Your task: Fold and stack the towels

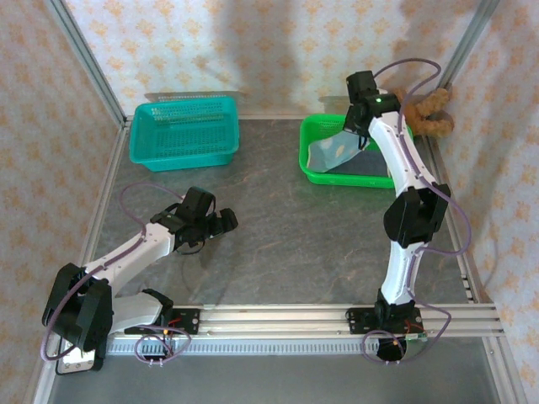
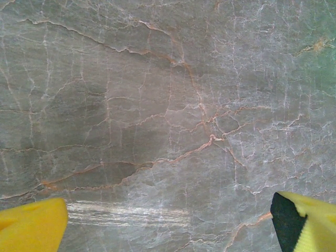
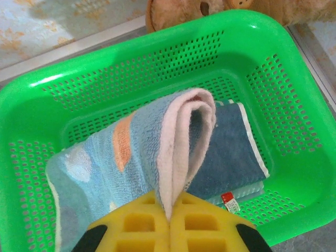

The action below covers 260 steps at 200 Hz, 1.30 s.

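Low over the grey, veined worktop [image 1: 286, 244], nearest the arms' bases, the left hand [image 1: 221, 223] hovers with its yellow fingers [image 2: 31, 228] spread to full width and nothing between them; bare stone lies directly beneath it. Well ahead of that hand and to its left, a teal basket [image 1: 181, 156] sits at the far side of the worktop. On the other side, the right hand [image 1: 352, 126] is stretched out over a green basket [image 1: 316, 175], its jaws pressed together on a pale towel [image 3: 131, 152]. The cloth, light blue with an orange patch and a pinkish underside, is pinched at a fold right at the fingertips and extends ahead of them in a soft loop, the rest draping to the hand's left inside the basket. Just beyond the hand and to its right, a dark blue towel [image 3: 231, 152] lies folded flat on the basket floor, a small red label [image 3: 227, 198] at its near corner, its left part hidden under the pale one. Past the basket's far rim, beyond the hand, a brown teddy bear [image 3: 178, 10] sits against the patterned wall.
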Available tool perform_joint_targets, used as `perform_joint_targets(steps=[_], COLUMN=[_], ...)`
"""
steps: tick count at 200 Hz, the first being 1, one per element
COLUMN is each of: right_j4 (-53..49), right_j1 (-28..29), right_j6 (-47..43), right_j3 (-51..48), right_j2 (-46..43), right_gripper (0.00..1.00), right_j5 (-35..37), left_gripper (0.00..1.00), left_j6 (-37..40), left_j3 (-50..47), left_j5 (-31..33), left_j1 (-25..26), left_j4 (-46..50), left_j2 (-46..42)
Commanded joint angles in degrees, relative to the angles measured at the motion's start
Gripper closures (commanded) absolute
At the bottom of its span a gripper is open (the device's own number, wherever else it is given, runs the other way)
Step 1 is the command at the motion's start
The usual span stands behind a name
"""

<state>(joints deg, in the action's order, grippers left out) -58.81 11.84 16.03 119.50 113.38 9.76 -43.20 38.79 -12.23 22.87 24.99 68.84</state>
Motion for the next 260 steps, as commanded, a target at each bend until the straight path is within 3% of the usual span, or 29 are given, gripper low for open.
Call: perform_joint_targets(steps=[1, 48, 127, 260], right_j4=[1.5, 3.9, 8.8, 8.3], right_j1=[-0.3, -1.0, -5.4, -6.1], right_j6=[1.0, -0.5, -3.9, -0.6], right_j3=[-2.8, -5.7, -7.8, -12.6], right_j2=[-1.9, -0.6, 2.9, 2.5], right_gripper=[1.0, 1.0, 0.99, 1.0], right_j5=[3.5, 4.8, 0.8, 5.5], left_gripper=[0.0, 0.0, 0.0, 0.0], left_j6=[-0.2, 0.0, -0.1, 0.2], left_j3=[-1.1, -1.2, -0.9, -0.5], left_j5=[-0.4, -0.1, 0.2, 0.6], left_j1=[-0.4, -0.4, -0.4, -0.4], left_j4=[-0.5, 0.3, 1.4, 3.0], left_j2=[-0.1, -0.9, -2.0, -3.1])
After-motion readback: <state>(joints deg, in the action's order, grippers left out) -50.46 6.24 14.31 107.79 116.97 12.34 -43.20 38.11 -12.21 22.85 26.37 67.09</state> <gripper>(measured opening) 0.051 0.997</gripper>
